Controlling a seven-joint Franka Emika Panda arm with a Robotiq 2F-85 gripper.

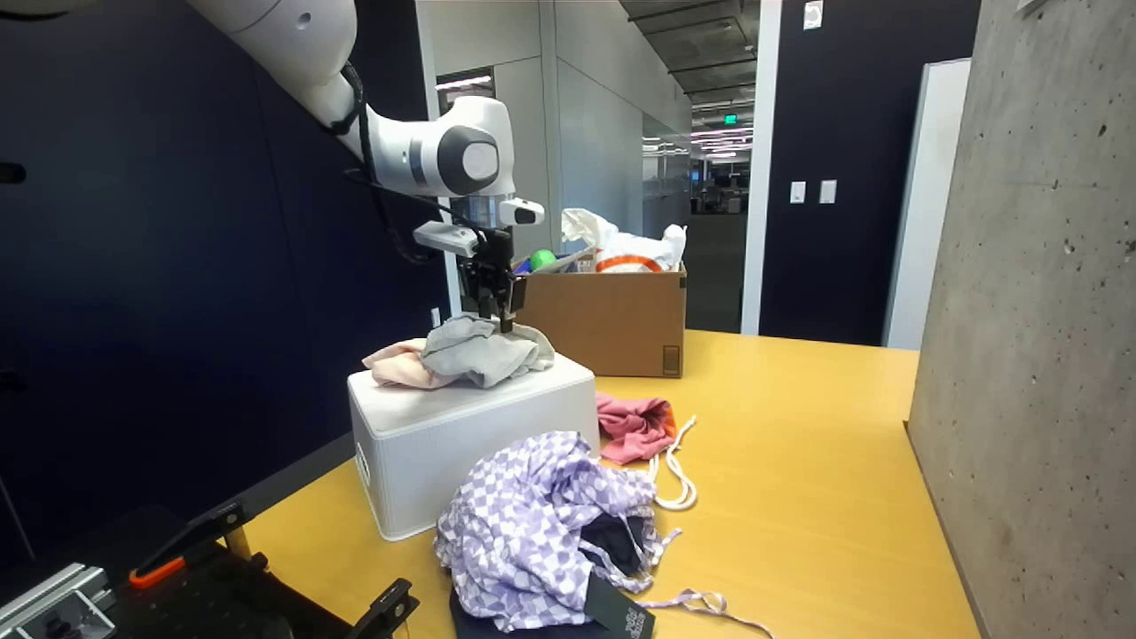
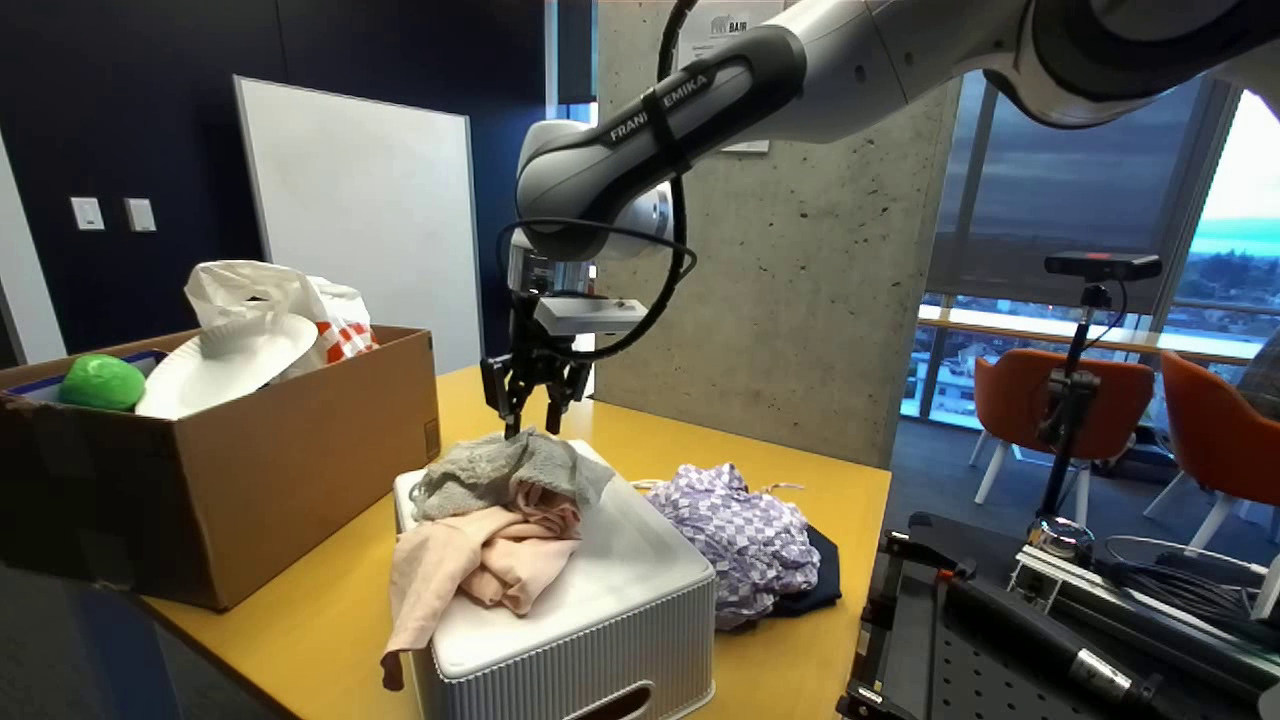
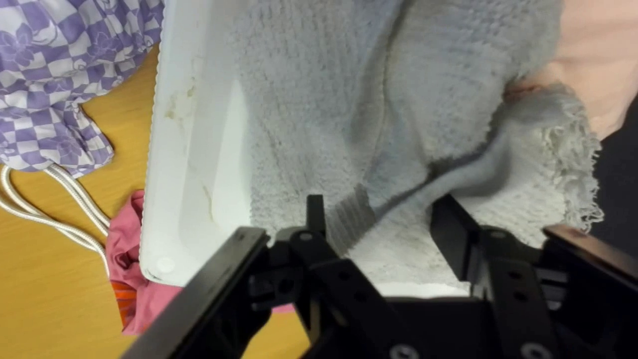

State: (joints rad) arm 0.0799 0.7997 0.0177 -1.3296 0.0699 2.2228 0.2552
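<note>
My gripper [image 3: 381,224] is open, its two black fingers spread apart over a crumpled grey knit cloth [image 3: 319,114] in the wrist view. The gripper also shows in both exterior views [image 1: 497,318] [image 2: 533,422]. Its fingertips are at or just above the grey cloth [image 1: 484,355]; I cannot tell if they touch it. No cloth is visibly pinched. The grey cloth [image 2: 495,475] lies partly on a peach cloth [image 2: 480,560], which hangs over an edge of the white ribbed box [image 2: 640,560]. The peach cloth also shows at the wrist view's right edge [image 3: 603,65].
A purple checked cloth bag [image 1: 541,532] lies beside the white box on the yellow table [image 1: 799,479]. A pink cloth [image 1: 635,426] with white cords lies beside the box. A full cardboard box [image 1: 603,324] stands close behind the gripper. A concrete wall [image 1: 1029,311] borders the table.
</note>
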